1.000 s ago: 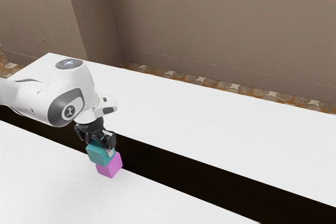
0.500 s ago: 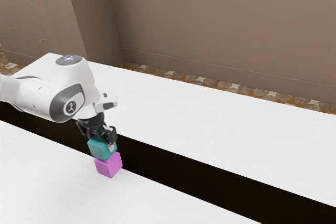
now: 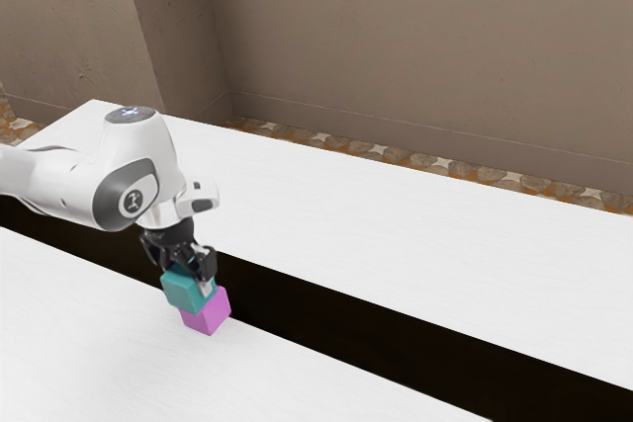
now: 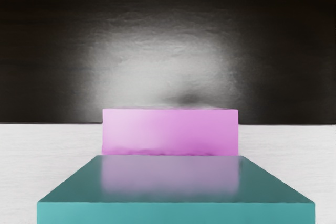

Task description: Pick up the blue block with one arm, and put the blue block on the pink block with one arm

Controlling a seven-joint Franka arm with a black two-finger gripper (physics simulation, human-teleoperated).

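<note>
You can see the white arm (image 3: 109, 180) come in from the exterior view's left and bend down to the near table (image 3: 79, 353). At its end, your black gripper (image 3: 189, 272) points down. Its two fingers are about as far apart as the block is wide, and they press on the blue block (image 3: 181, 292) from two sides, so the hand has hold of it.

The blue block looks more blue-green than blue. It is right on top of the pink block (image 3: 208, 311), but not lined up with it. It sticks out a little toward the exterior view's left, and it looks a bit tilted. The two blocks look like they touch, but you cannot tell for sure if the blue one rests its weight there.

The pink block sits flat on the near table, close to the table's edge. Just past that edge is a dark gap (image 3: 346, 323), and past the gap is a second white table (image 3: 415, 234). Behind it stands a brown wall (image 3: 415, 37).

From the wrist view, the blue block (image 4: 176, 192) is big and close under the hand. The pink block (image 4: 169, 131) shows just beyond it, with the white table top on both sides
</note>
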